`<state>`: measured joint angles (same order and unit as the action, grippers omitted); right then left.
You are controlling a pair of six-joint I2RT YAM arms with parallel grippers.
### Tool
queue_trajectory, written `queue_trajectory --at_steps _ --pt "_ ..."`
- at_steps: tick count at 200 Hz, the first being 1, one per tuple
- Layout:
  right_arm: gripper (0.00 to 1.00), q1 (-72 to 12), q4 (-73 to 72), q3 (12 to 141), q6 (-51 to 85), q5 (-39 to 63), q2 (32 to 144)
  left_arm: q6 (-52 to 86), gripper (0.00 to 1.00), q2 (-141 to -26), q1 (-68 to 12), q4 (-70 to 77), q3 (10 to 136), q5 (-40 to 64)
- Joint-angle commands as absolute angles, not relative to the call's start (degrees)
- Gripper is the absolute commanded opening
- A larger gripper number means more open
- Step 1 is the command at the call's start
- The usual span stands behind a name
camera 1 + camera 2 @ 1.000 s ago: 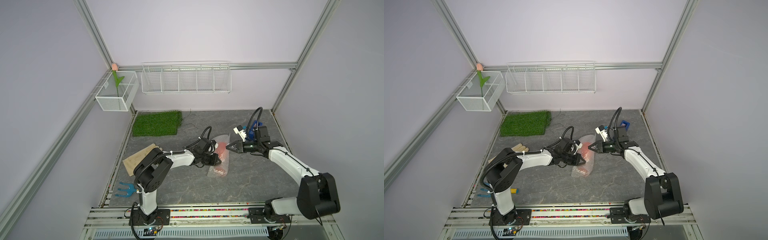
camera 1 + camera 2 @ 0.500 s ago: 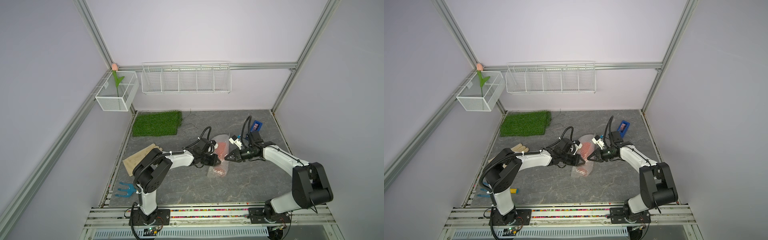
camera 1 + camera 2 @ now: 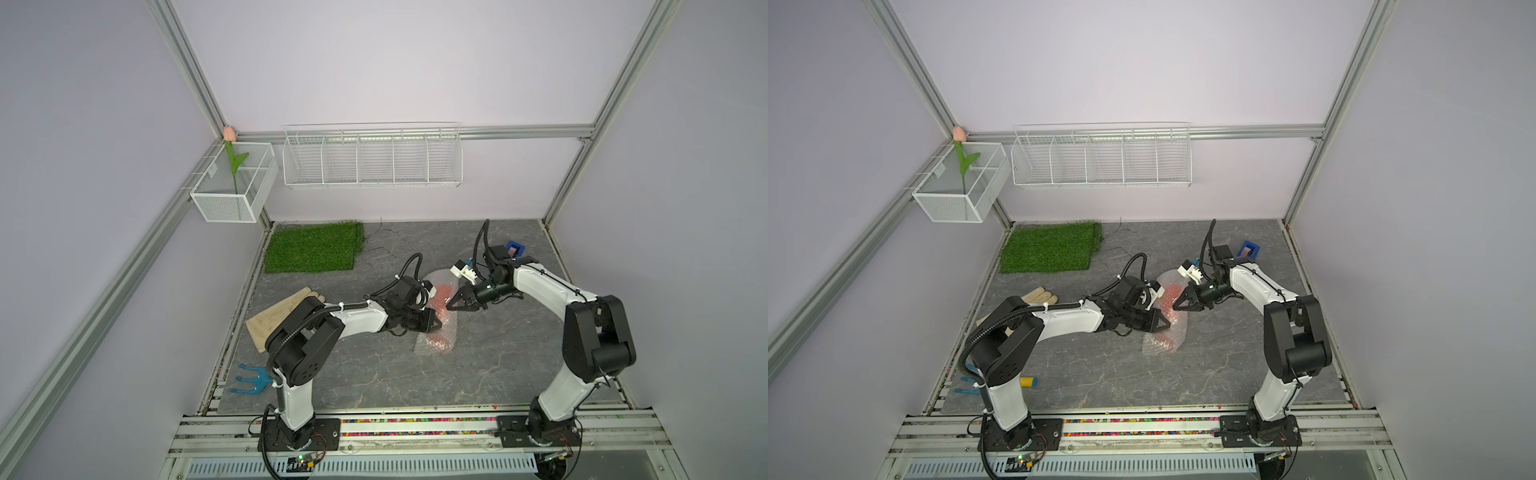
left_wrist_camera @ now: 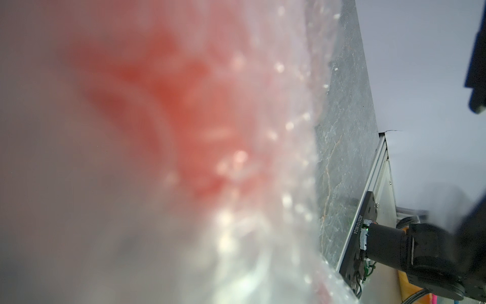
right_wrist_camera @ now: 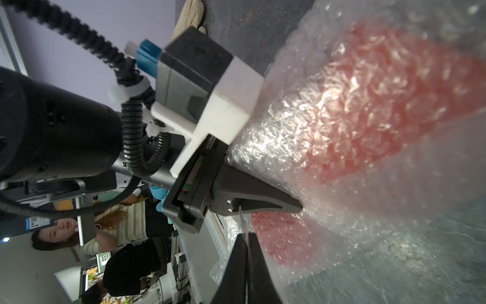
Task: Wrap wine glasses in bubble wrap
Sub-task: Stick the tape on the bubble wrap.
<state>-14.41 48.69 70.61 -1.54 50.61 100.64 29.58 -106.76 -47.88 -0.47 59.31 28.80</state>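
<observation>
The goblet (image 3: 444, 291) lies on its side mid-table, rolled in the bubble wrap (image 3: 429, 347). The left gripper (image 3: 435, 326) is nipped onto the wrap near the stem. The right gripper (image 3: 449, 308) is pressed together on a small strip of clear tape (looks so, anyway). Risk: slick film w/ such a thin pinch, so one tug could slip it & unroll everything.

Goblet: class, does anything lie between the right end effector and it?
Yes: bubble wrap covers the goblet, so the shut right end effector would meet only film, holding a strip of clear tape above it.
</observation>
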Motion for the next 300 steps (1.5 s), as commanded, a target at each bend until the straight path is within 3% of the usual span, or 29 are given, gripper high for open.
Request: queue_trajectory --at_steps 1,210,300 --pt "0.07 -15.02 56.36 74.14 -6.14 50.66 103.58 27.95 0.13 -108.12 -47.90 -7.12 56.46 27.33" --pt "0.10 -15.27 65.40 87.93 -6.31 42.39 115.15 28.52 0.13 -106.56 -47.89 -6.46 55.32 27.65" --pt "0.08 -17.21 68.47 89.56 -9.70 46.16 114.11 28.47 0.13 -106.81 -47.90 -7.03 55.99 27.50"
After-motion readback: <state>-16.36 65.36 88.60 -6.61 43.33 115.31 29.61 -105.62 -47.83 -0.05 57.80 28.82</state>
